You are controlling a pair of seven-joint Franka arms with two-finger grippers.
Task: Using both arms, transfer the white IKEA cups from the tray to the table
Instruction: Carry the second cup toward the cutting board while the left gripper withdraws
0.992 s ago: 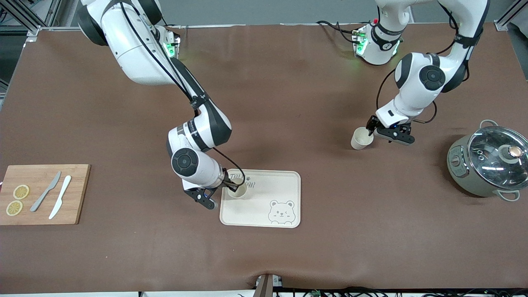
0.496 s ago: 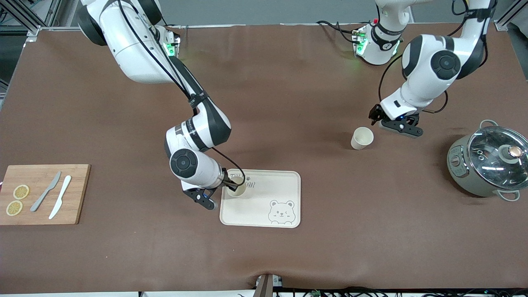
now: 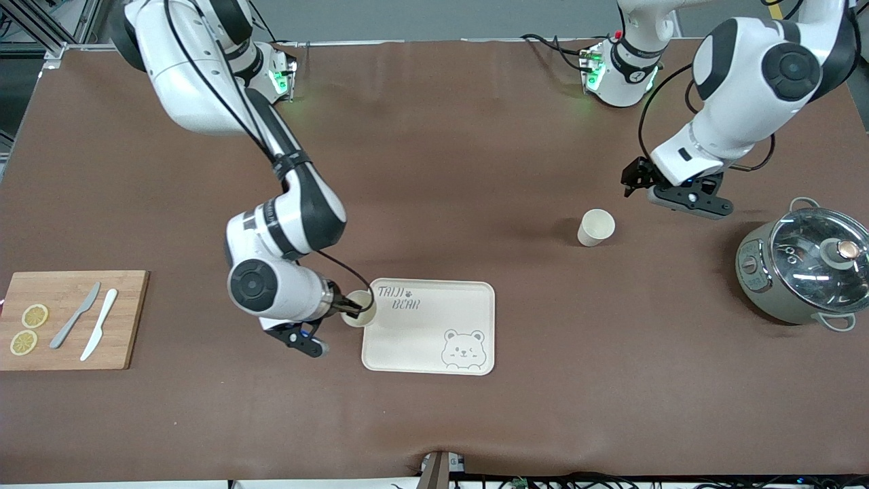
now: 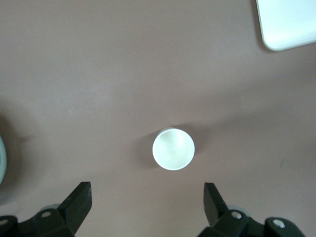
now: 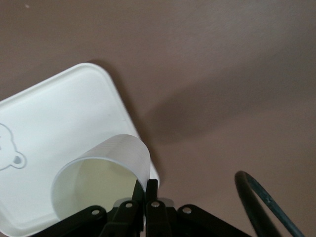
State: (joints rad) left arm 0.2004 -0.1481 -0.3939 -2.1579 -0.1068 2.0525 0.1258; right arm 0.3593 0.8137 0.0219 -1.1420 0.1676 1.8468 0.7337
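Pinching one cup's rim, your right gripper point(image 3: 349, 311) has its fingers point(image 5: 151, 192) closed on the wall of that white cup point(image 3: 359, 308), held tilted over the tray point(image 3: 434, 339) edge toward the right arm's end. Right arm elbows down from its base, wrist raised, just beside the tray.

Left gripper point(image 3: 635, 182) hangs up in the air with its fingers point(image 4: 79, 197) spread wide, holding nothing. The second cup point(image 3: 597, 227) stands upright on the brown tabletop point(image 3: 475, 156), apart from the fingers, well away from the tray.

Also on the tabletop: a lidded pot point(image 3: 804, 272) at the left arm's end, a cutting board point(image 3: 71, 319) with knives and lemon slices at the right arm's end.
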